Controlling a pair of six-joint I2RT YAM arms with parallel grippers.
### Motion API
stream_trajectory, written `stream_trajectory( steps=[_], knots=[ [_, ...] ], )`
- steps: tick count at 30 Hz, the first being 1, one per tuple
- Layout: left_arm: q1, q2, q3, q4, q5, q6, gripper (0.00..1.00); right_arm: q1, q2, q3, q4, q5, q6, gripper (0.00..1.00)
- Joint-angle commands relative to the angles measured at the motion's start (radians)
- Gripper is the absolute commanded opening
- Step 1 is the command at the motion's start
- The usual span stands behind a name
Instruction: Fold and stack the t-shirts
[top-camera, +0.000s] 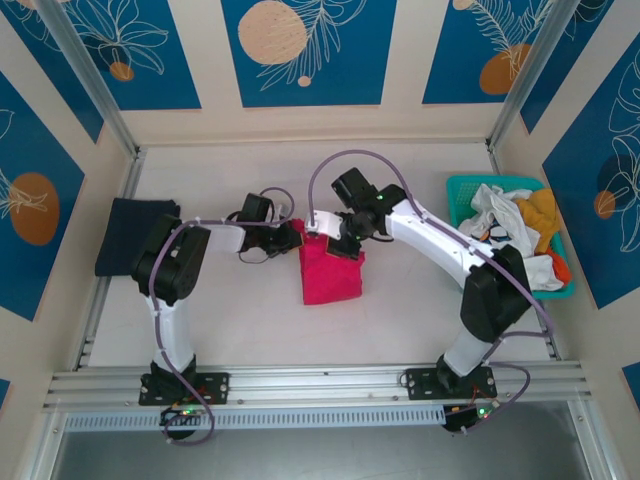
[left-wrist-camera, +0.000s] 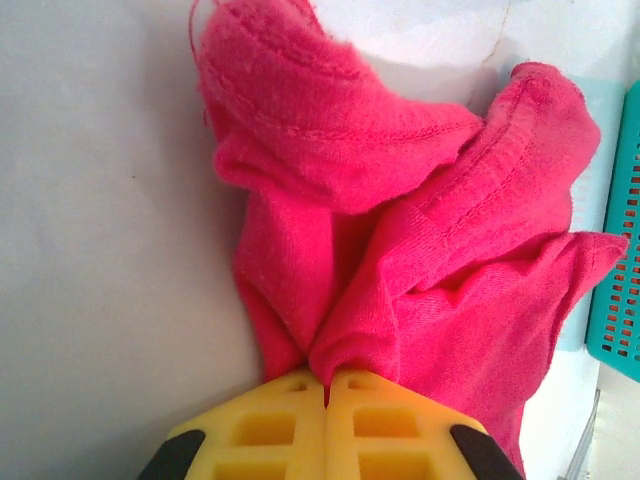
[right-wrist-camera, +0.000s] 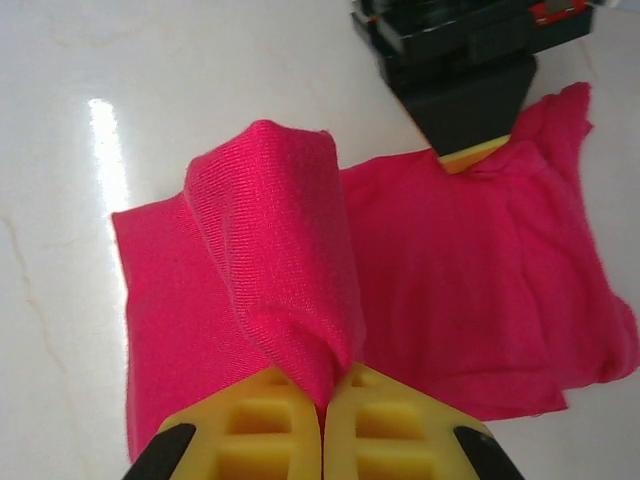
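The magenta-pink t-shirt (top-camera: 332, 278) lies partly folded at the middle of the table. My left gripper (top-camera: 297, 238) pinches its upper left corner, and in the left wrist view the yellow jaws (left-wrist-camera: 327, 385) are shut on a bunched pleat of pink cloth (left-wrist-camera: 420, 230). My right gripper (top-camera: 342, 245) holds the upper right corner. Its jaws (right-wrist-camera: 325, 395) are shut on a raised ridge of the pink shirt (right-wrist-camera: 450, 270), with the left gripper's body (right-wrist-camera: 465, 90) opposite. A folded dark navy t-shirt (top-camera: 135, 235) rests flat at the far left.
A teal mesh basket (top-camera: 460, 187) stands at the right wall, holding a crumpled white shirt (top-camera: 495, 205) and a yellow-orange one (top-camera: 540, 212). Its mesh side (left-wrist-camera: 620, 240) also edges the left wrist view. Bare table lies in front of the pink shirt.
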Motion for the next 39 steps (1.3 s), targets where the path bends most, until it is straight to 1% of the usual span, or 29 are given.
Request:
stream_trajectory(
  steps=[1, 13, 23, 32, 39],
  knots=[
    [0.015, 0.074, -0.038, -0.172, -0.037, 0.038, 0.00, -0.025, 0.063, 0.079, -0.017, -0.061, -0.055, 0.00],
    [0.028, 0.098, -0.028, -0.171, -0.026, 0.046, 0.00, -0.080, 0.318, 0.298, -0.027, -0.104, -0.082, 0.00],
    [0.031, 0.114, -0.029, -0.161, -0.024, 0.046, 0.00, -0.110, 0.455, 0.387, 0.021, -0.092, -0.052, 0.00],
    [0.037, 0.130, -0.030, -0.156, -0.027, 0.051, 0.00, -0.119, 0.465, 0.403, 0.058, -0.084, -0.031, 0.00],
    [0.044, 0.139, -0.037, -0.151, -0.026, 0.054, 0.00, -0.112, 0.449, 0.421, 0.033, -0.063, -0.036, 0.00]
  ],
)
